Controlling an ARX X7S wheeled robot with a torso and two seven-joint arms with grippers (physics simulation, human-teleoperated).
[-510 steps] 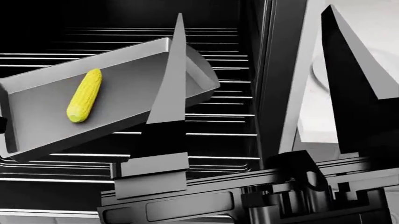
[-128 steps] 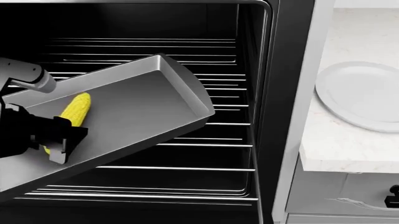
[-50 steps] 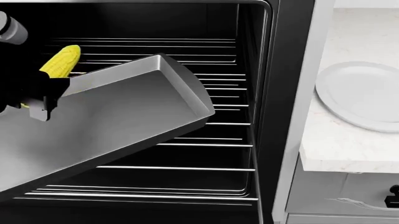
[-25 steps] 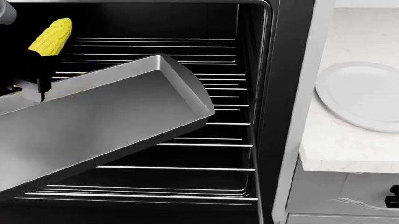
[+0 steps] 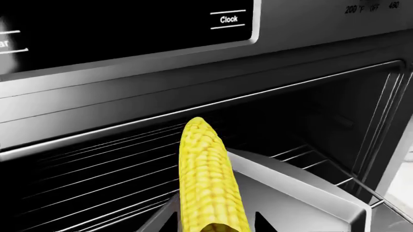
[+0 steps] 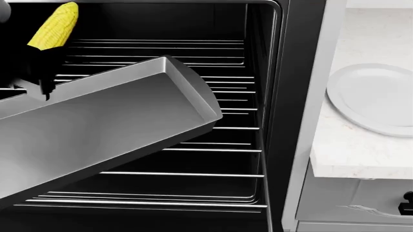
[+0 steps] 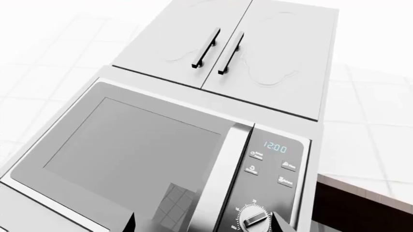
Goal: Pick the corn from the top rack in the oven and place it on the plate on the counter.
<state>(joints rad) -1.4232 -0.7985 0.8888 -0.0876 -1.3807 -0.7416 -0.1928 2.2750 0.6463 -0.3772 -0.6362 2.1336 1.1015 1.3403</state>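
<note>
My black left gripper (image 6: 40, 67) is clamped on the bright yellow cob of corn (image 6: 54, 26), holding it tip-up above the tilted grey metal baking tray (image 6: 123, 121) inside the large black oven (image 6: 284, 96); the plain round white plate (image 6: 374, 99) sits on the white marble counter (image 6: 351, 154) well apart; my right gripper's tips barely show at the edge of its wrist view, so I cannot tell its state.

The left gripper (image 6: 40, 67) is hovering above the near-left end of the baking tray (image 6: 116, 125), its dark fingers (image 5: 261, 223) clamping the corn (image 6: 55, 26) by its lower end. The right gripper is showing only two fingertips (image 7: 279, 223), spread apart.
</note>
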